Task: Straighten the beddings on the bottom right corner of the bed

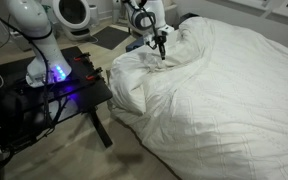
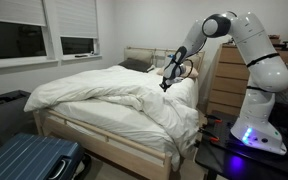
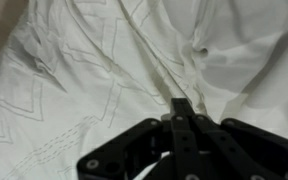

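The white, wrinkly beddings [image 1: 224,90] [image 2: 104,95] cover the whole bed [image 2: 94,140] and lie bunched in a heap at the corner nearest the robot. My gripper [image 1: 161,50] [image 2: 165,85] reaches down onto the top of that heap. In the wrist view the gripper [image 3: 180,103] has its two black fingers pressed together. A raised fold of the quilted fabric [image 3: 74,70] runs straight away from the fingertips. The pinched bit itself is hidden between the fingers.
The black robot stand [image 1: 64,85] with blue lights stands close beside the bed corner. A blue suitcase [image 2: 29,160] lies on the floor at the foot of the bed. A wooden dresser [image 2: 224,80] stands behind the arm, next to the headboard [image 2: 144,55].
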You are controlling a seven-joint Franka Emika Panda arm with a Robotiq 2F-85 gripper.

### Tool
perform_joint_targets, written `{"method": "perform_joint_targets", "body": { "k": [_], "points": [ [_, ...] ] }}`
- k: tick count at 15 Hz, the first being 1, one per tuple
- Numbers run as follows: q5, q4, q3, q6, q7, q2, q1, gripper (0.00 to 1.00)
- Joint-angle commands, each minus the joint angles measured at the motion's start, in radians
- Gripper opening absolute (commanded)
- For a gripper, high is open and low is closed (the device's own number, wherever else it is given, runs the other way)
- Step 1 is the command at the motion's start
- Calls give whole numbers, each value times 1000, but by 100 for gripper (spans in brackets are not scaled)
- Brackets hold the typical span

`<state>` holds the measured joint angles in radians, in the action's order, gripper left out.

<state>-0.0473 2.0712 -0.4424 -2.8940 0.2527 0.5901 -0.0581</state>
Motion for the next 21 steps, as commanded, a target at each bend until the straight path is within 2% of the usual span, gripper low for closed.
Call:
{"method": "perform_joint_targets", "body": {
  "k": [1, 4, 5, 7, 9, 13, 15, 16, 18, 21],
  "points": [
    [116, -23, -135, 139, 178, -6, -147, 0],
    [187, -82, -143, 269, 267, 29, -166, 0],
    [214, -108, -135, 324, 273, 41, -155, 26],
    [245, -157, -88, 454, 223, 43, -100, 34],
    [267, -203, -42, 589, 173, 35, -47, 50],
    [241, -315, 92, 813, -84, 15, 125, 81],
    [221, -377, 145, 885, -207, 32, 210, 95],
    [209, -406, 168, 912, -267, 42, 251, 99],
    [185, -443, 202, 966, -351, 56, 311, 100],
    [210, -408, 201, 923, -311, 38, 321, 100]
  ]
}}
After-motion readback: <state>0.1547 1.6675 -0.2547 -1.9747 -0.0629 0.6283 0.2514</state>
